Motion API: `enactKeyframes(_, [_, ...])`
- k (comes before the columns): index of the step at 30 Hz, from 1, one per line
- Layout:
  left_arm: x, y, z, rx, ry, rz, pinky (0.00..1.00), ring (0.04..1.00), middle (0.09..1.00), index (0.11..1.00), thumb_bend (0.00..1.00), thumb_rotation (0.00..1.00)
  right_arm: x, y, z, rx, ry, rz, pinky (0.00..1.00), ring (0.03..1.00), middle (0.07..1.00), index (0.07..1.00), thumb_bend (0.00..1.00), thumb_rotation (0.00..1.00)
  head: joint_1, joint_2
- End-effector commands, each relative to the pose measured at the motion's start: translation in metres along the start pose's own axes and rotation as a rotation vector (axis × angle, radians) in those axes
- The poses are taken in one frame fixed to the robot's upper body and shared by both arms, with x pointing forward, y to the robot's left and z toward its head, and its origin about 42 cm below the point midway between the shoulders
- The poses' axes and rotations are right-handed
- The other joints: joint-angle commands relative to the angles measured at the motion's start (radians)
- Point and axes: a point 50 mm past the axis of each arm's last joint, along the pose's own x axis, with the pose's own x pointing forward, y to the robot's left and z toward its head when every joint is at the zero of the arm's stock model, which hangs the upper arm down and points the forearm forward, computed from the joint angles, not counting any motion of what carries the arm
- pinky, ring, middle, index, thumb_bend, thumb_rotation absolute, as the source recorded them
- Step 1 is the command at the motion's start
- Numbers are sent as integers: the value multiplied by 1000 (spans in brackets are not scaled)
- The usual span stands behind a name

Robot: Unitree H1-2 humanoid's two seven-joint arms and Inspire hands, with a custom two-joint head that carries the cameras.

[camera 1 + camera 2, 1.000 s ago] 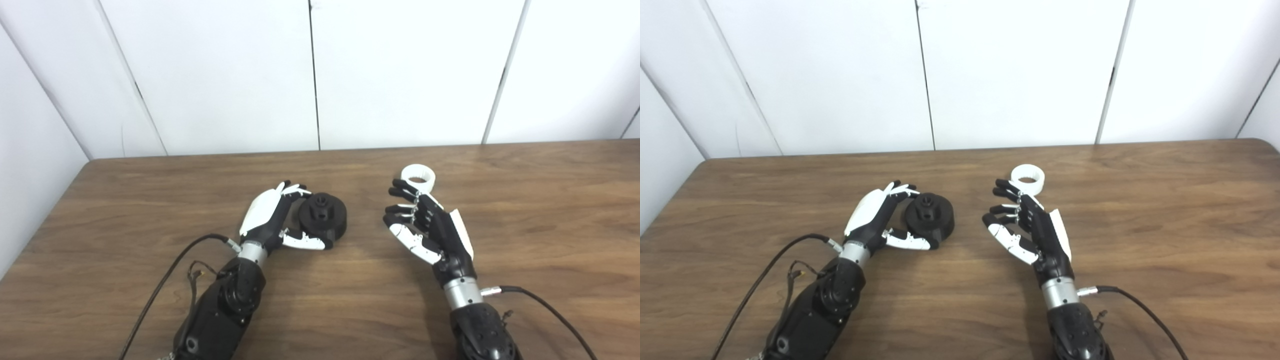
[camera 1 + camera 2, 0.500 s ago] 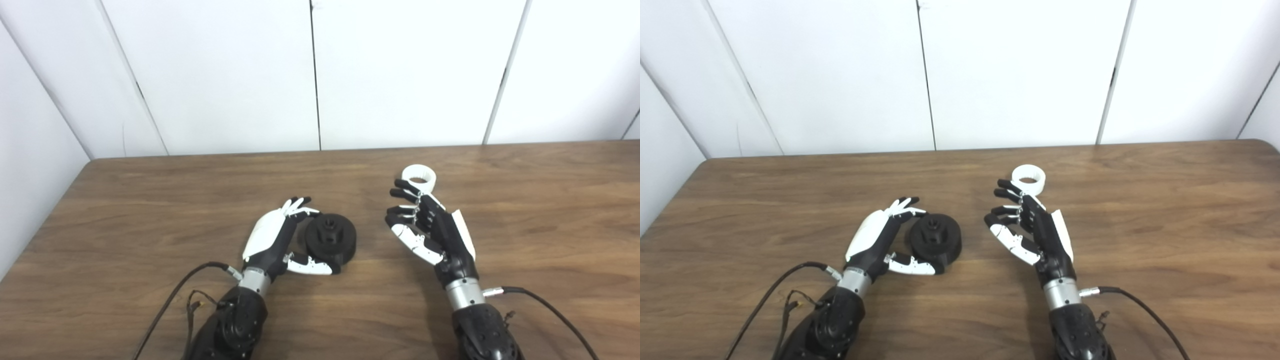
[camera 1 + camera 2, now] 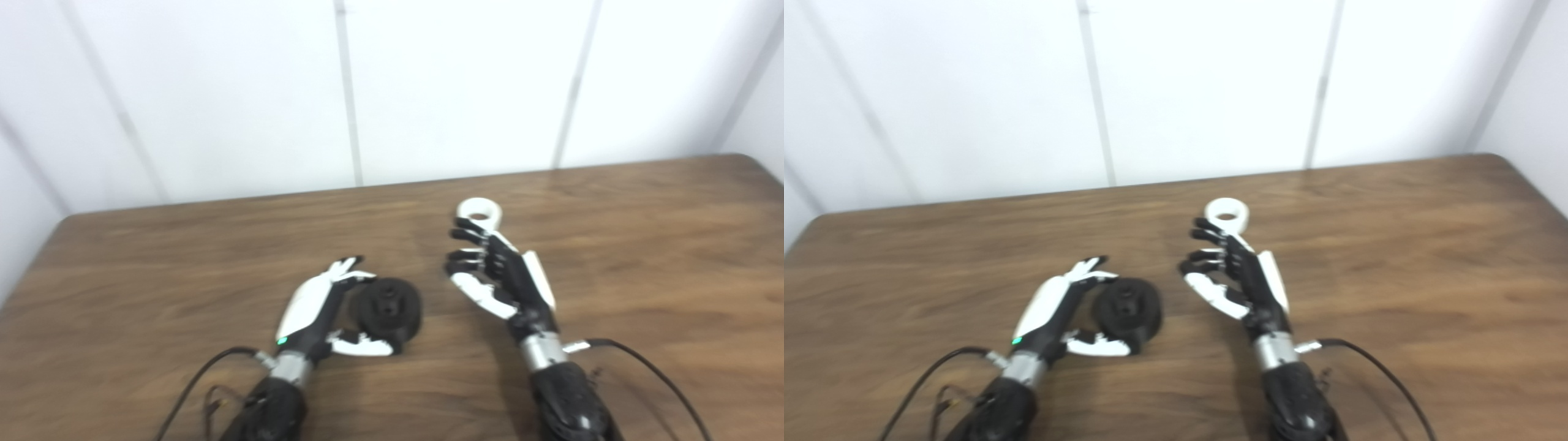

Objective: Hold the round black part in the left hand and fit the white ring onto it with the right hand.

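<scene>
Black round plastic part [image 3: 390, 309] now sits clamped in the left hand [image 3: 318, 306], drawn nearer the robot. Right hand [image 3: 499, 278], fingers apart, holds white plastic ring [image 3: 478, 212] at its fingertips, unfitted.

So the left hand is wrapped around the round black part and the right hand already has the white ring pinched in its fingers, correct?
Yes. The left hand is wrapped around the round black part, and the right hand holds the white ring up at its fingertips. The left eye view shows this.
</scene>
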Motion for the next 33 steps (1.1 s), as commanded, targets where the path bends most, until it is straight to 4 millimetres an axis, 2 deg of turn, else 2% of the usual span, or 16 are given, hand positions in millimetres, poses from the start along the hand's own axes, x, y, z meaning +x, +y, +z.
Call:
enactKeyframes(1, [4, 15, 1, 42, -29, 9, 992, 1000, 962, 617, 853, 198, -8, 6, -6, -10, 4, -4, 545, 650, 787, 804, 550, 406, -1, 1])
enactKeyframes(11, [6, 13, 5, 22, -38, 2, 984, 1000, 959, 613, 872, 198, -5, 4, 1, -43, -23, -29, 551, 654, 783, 805, 525, 389, -2, 1])
enactKeyframes(16, [7, 11, 4, 24, -39, 6, 967, 1000, 957, 612, 872, 196, 10, -17, 10, -203, -86, -79, 550, 634, 781, 793, 538, 362, 1, -3])
enactKeyframes(17, [7, 11, 4, 24, -36, 5, 975, 1000, 958, 611, 872, 202, 14, -22, 13, -240, -97, -88, 589, 652, 786, 792, 557, 398, 1, -3])
enactKeyframes(22, [7, 11, 4, 23, -31, 7, 976, 1000, 960, 612, 870, 203, 32, -42, 26, -382, -153, -124, 618, 706, 804, 788, 574, 422, 8, -4])
enactKeyframes(26, [6, 11, 3, 27, -32, 7, 989, 1000, 961, 614, 866, 202, 52, -61, 42, -456, -185, -135, 655, 751, 839, 787, 575, 395, 9, -4])
enactKeyframes(33, [6, 11, 4, 29, -43, 10, 941, 1000, 958, 616, 875, 182, 79, -84, 64, -534, -227, -107, 590, 722, 848, 775, 590, 356, 14, -2])
